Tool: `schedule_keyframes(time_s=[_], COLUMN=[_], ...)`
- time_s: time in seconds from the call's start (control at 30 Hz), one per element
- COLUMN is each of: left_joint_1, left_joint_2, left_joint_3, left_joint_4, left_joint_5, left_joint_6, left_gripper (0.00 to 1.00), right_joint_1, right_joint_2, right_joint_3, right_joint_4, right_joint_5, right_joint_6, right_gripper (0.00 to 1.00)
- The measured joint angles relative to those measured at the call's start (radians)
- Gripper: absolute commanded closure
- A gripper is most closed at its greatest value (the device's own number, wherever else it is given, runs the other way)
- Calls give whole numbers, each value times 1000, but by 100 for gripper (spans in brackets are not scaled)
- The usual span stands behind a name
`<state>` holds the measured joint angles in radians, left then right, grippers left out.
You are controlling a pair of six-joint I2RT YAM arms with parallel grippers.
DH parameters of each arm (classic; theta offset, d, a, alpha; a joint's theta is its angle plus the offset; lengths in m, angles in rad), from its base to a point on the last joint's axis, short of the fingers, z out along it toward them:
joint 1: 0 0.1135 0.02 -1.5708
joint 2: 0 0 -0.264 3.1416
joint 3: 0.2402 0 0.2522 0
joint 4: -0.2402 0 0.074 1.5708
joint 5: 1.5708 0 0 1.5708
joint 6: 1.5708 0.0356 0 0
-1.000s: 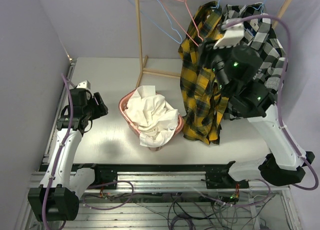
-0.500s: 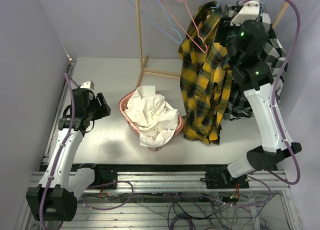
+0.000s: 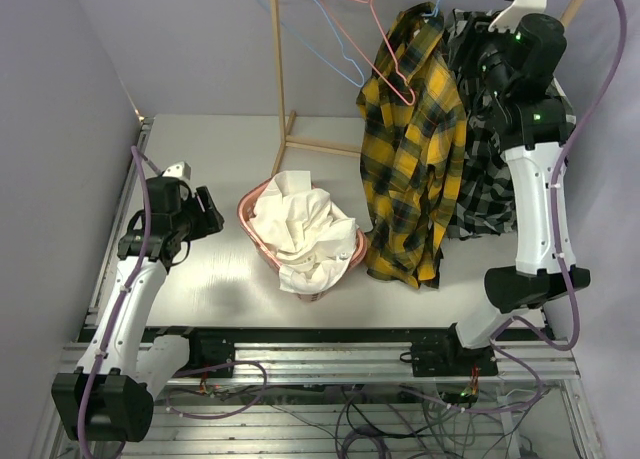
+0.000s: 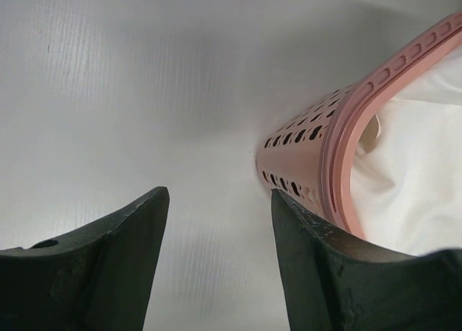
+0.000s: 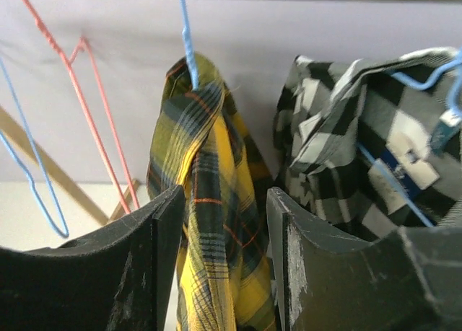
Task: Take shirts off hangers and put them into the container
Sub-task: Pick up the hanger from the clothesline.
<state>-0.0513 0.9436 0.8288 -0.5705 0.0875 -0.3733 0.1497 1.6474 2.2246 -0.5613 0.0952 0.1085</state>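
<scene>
A yellow-and-black plaid shirt (image 3: 410, 159) hangs on a light blue hanger (image 5: 186, 35) from the rack. To its right hangs a black-and-white checked shirt (image 3: 482, 184) on another blue hanger (image 5: 426, 75). My right gripper (image 5: 224, 194) is raised close to the rail, open, and the plaid shirt's collar fold (image 5: 206, 172) shows in the gap just beyond its fingers. An empty pink-red hanger (image 3: 375, 49) and an empty light blue hanger (image 3: 320, 49) hang further left. The pink container (image 3: 245, 214) holds a crumpled white shirt (image 3: 300, 229). My left gripper (image 3: 205, 217) is open and low, left of the container.
The wooden rack has an upright pole (image 3: 282, 79) behind the container, a foot bar (image 3: 325, 146) on the table and a slanted pole (image 3: 572, 9) at the back right. The right arm's purple cable (image 3: 590, 109) loops beside the checked shirt. Walls close in on the left and behind.
My right arm has swung back and to the right, from in front of the two shirts to close by the rail. The left arm stays where it was.
</scene>
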Motion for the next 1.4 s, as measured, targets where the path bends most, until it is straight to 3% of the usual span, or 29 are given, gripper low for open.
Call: schedule_keyframes(time_s=[0.5,0.6,0.7,0.97,1.07,1.4], left_joint_1=[-6,-6,-9,-11,-11,-11], left_joint_2=[-3,-3,-3,-3,-3,-3], left_joint_3=[-3,-4,-4,-4,-4,-4], left_joint_4=[0,0,0,0,0,0], left_joint_5=[6,6,6,6,6,6], left_joint_6=[0,0,0,0,0,0], left_gripper=[30,30,30,30,30,34], right_joint_1=[-26,-26,-26,-26,-26,-27], right_joint_2=[8,9,9,5,-2,-58], right_joint_3=[-88,-89,-94,-158,-159,-200], right_joint_4=[-49,-52,-50,-42,-38,-12], right_joint_5=[-192,-203,-211,-211,-208,-182], right_joint_6=[44,49,52,61,60,59], right_gripper=[56,63,81,96,100,100])
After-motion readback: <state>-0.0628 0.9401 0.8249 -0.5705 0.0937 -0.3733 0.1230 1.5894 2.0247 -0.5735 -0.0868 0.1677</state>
